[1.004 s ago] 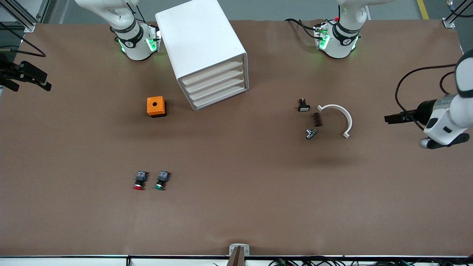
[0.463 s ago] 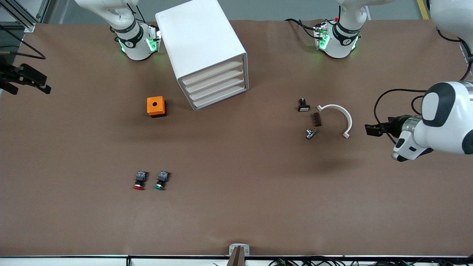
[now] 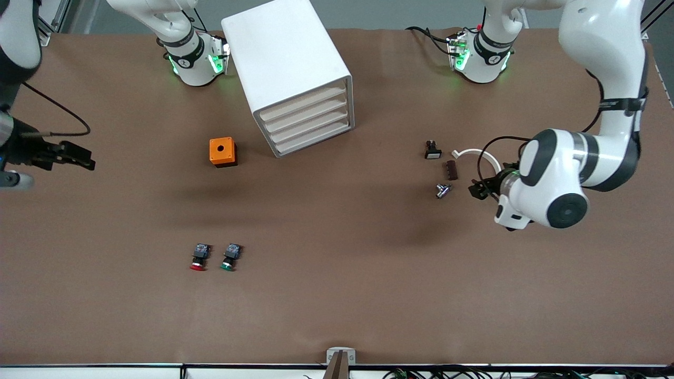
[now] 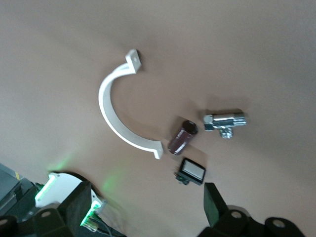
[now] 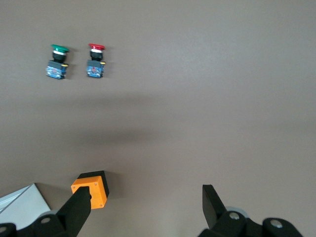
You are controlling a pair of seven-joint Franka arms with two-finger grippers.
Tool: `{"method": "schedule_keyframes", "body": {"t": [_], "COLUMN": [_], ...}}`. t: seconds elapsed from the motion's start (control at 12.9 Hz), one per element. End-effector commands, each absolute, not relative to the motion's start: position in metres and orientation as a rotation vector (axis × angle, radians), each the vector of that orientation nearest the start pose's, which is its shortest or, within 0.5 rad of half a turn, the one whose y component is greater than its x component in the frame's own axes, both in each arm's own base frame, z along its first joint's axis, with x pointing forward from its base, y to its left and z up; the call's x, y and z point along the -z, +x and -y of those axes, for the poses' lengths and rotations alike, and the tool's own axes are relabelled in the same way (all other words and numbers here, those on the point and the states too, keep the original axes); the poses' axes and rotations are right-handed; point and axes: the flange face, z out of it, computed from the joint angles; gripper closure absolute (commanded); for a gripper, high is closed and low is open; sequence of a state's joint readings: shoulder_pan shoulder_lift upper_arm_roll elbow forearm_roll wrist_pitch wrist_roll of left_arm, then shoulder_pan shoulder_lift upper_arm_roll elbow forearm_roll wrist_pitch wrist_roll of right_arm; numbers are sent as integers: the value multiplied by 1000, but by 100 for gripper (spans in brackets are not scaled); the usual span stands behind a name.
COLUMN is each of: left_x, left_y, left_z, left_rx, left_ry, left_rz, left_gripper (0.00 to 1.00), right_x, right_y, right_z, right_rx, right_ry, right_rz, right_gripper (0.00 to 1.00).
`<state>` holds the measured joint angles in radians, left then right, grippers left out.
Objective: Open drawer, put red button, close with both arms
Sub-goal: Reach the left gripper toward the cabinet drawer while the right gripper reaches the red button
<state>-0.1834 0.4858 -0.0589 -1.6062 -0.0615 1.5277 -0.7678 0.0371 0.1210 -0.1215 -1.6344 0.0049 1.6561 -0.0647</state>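
Note:
The white cabinet [image 3: 287, 68] stands near the robots' bases with all four tray drawers [image 3: 308, 122] shut. The red button [image 3: 198, 259] lies on the table close to the front camera, beside a green-capped button [image 3: 228, 258]; the right wrist view shows the red button [image 5: 96, 60] too. My right gripper [image 3: 79, 159] is open and empty, over the table at the right arm's end; it shows in its wrist view [image 5: 145, 207]. My left gripper [image 3: 476, 190] is open and empty over a white curved bracket [image 3: 489, 160]; it shows in its wrist view [image 4: 145, 210].
An orange box with a hole [image 3: 222, 151] sits beside the cabinet, toward the right arm's end. Near the bracket [image 4: 114, 116] lie a brown piece [image 4: 182, 137], a metal fitting [image 4: 224, 121] and a black switch [image 4: 191, 172]. The green button [image 5: 58, 60] lies beside the red one.
The left arm has swung in from the table's end until its gripper is over the bracket. The right gripper has moved a little inward over the table. Nothing on the table moved.

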Motion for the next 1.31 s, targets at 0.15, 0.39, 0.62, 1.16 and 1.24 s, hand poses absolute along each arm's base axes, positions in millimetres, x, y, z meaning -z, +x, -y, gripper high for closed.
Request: {"method": "schedule_keyframes", "body": {"t": [0.15, 0.39, 0.62, 1.16, 1.24], "left_x": [-323, -315, -292, -260, -256], "left_y": [592, 587, 575, 543, 537], "left_z": [224, 277, 315, 404, 413], "left_rx": [-896, -1066, -1259, -1495, -1492], "left_ry": [-2630, -2449, -2114, -1554, -1480], "left_rz": [1050, 1361, 1643, 1819, 1830], "left_gripper": [0, 0, 0, 1, 1], "right_x": [-497, -452, -395, -307, -289], "right_y": [612, 637, 657, 682, 685], "right_z": [33, 1, -32, -74, -77], "right_rx": [-192, -127, -87, 24, 40], "right_ry": [-3144, -3156, -3161, -3152, -3144], "right_rz": [-167, -202, -320, -411, -427], "right_gripper": [0, 0, 0, 0, 0]}}
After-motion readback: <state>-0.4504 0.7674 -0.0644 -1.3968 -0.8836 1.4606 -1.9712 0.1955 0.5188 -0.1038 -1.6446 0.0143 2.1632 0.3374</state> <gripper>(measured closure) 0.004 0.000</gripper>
